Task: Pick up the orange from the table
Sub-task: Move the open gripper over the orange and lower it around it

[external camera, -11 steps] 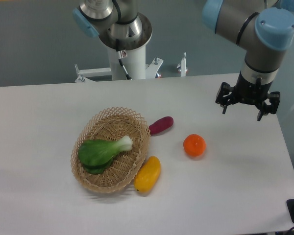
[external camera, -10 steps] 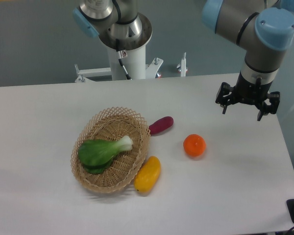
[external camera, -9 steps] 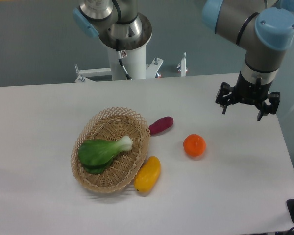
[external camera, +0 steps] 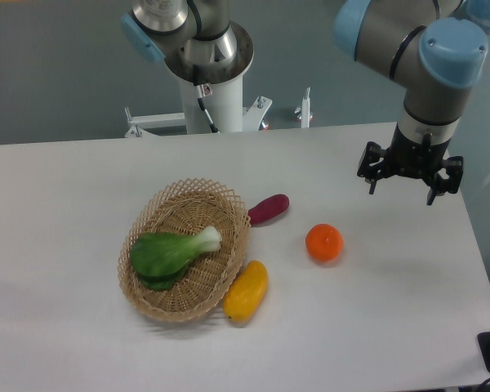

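1 target: small round bright orange fruit (external camera: 324, 242), loose on large white tabletop (external camera: 65, 196), right of purple oblong vegetable (external camera: 269, 208) and elongated yellow fruit (external camera: 246, 290), apart from both. Black two-finger gripper (external camera: 410, 189) hovers above table, up and right of orange, fingers spread wide, empty. Step in hand: approach. Advice: centre over fruit before descending, jaws straddling widest part, close gently since round smooth skin likely rolls. Woven wicker basket (external camera: 153, 296) with leafy green vegetable (external camera: 167, 253) sits well clear, no obstruction.

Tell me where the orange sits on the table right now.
The orange lies on the bare white table, right of center in the camera view, just right of the purple vegetable and yellow fruit, below-left of the gripper.
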